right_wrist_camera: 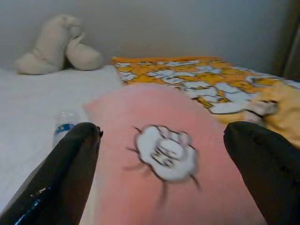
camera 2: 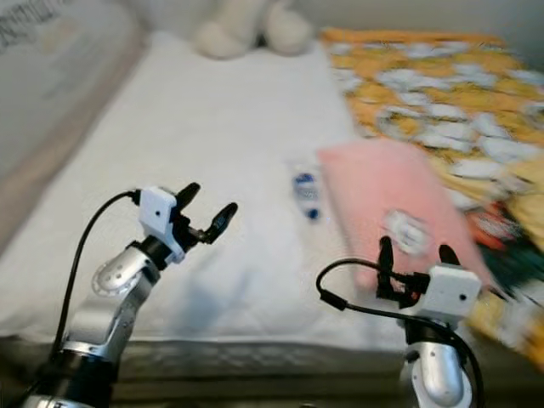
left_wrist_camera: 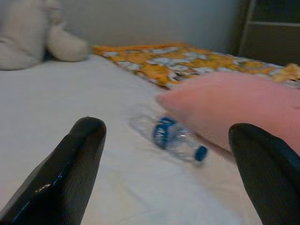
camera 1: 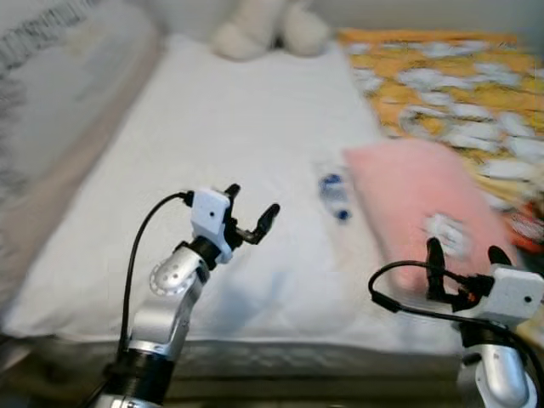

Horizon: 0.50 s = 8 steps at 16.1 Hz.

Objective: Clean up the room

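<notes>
Bed with white sheet [camera 1: 212, 170]: wide, soft, gives under any press. Orange patterned blanket [camera 1: 442, 76] on right side: limp cloth, probably light, best gathered at edge. Pink soft pillow with white print [camera 1: 416, 212] beside blanket: squashy, take at corner. Cream plush toy [camera 1: 268, 30] at far end. Clear plastic bottle with blue label [camera 1: 333, 194] lying on sheet, just beside pillow: light, smooth, may roll; grip across body. Left gripper [camera 1: 252, 212] fingers spread wide, above sheet. Right gripper [camera 1: 466, 255] wide too, near pillow.
</notes>
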### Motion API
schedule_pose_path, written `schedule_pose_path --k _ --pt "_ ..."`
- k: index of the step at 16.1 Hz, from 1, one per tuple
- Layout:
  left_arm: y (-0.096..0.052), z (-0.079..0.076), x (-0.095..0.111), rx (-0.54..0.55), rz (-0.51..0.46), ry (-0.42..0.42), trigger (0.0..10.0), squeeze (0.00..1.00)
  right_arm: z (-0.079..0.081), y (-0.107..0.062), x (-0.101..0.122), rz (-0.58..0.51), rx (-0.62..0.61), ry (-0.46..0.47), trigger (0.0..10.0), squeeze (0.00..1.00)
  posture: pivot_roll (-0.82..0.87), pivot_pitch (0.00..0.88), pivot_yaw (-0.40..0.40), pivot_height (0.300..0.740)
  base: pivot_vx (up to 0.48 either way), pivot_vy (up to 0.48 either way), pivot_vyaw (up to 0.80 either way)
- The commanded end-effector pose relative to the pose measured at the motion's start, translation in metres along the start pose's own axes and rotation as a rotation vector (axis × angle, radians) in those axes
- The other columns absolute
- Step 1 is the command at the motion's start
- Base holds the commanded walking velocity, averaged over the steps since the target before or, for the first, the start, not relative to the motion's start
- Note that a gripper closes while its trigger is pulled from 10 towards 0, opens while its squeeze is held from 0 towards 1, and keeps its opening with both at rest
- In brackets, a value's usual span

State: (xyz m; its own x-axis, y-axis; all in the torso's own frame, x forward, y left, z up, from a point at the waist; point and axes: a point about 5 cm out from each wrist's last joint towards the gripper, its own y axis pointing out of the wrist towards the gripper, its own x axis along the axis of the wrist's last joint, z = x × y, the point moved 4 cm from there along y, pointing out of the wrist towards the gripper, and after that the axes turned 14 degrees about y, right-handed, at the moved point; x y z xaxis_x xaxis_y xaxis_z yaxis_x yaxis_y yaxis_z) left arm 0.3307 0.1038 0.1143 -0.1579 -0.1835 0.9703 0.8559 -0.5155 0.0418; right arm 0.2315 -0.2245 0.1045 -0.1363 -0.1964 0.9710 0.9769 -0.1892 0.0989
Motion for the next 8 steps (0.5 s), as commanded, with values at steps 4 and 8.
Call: schedule_pose_path --k 4,8 --pt "0.0017 0.0019 -0.003 -0.009 0.03 0.021 10.0 0.0 0.0037 -0.005 -0.002 0.012 -0.014 0.015 10.0 0.0 -0.04 0.025 0.046 0.74 0.0 0.0 -0.58" --pt "0.0023 0.0018 -0.005 -0.012 0.043 0.03 10.0 0.0 0.0023 -0.0078 -0.0052 0.023 -0.025 0.006 10.0 0.0 -0.04 0.03 0.05 0.74 0.0 0.0 -0.61"
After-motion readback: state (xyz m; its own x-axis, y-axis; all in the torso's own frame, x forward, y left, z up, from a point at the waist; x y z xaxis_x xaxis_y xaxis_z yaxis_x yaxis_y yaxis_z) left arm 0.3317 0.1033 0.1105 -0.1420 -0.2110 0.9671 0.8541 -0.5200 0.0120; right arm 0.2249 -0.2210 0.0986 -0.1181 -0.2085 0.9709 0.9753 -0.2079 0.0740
